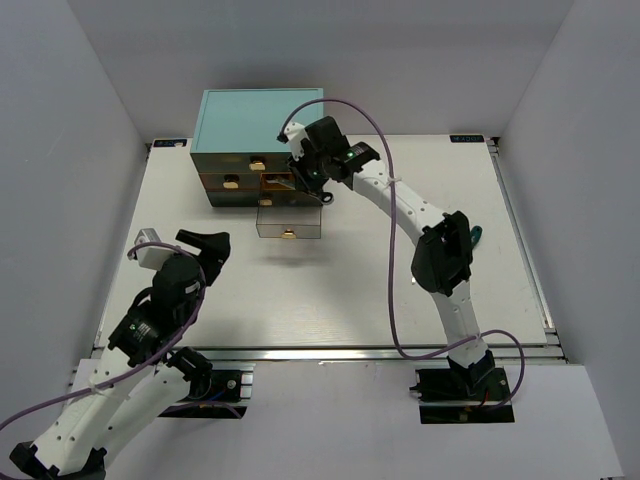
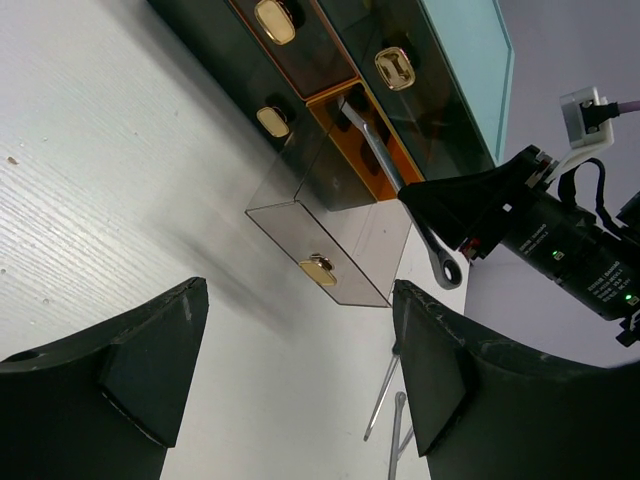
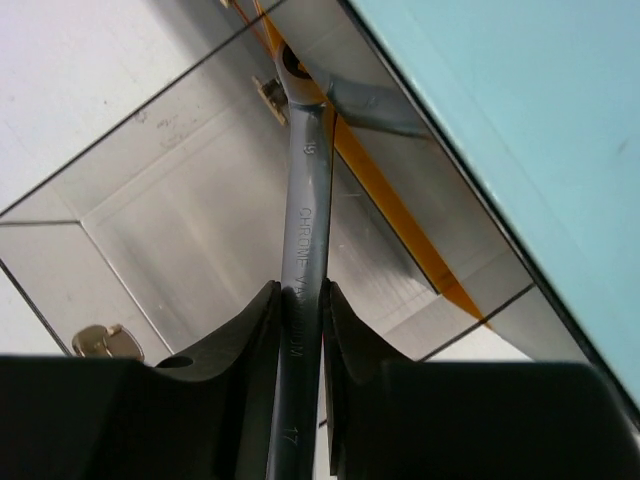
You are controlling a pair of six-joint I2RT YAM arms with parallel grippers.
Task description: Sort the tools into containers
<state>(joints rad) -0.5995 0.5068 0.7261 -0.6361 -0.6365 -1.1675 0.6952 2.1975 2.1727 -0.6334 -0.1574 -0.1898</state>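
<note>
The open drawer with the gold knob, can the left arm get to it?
Probably yes. The left gripper is open and faces the drawer across bare table. The right gripper, holding a wrench, hangs by the drawer's back end, leaving the knob free.

Teal cabinet top, smoky brown translucent drawers, gold knobs, silver wrench, white faintly wood-grained table

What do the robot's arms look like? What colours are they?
The left arm and right arm are white segments with chunky black joints. A purple cable loops along each. The left gripper and right gripper each have two thick black fingers.
</note>
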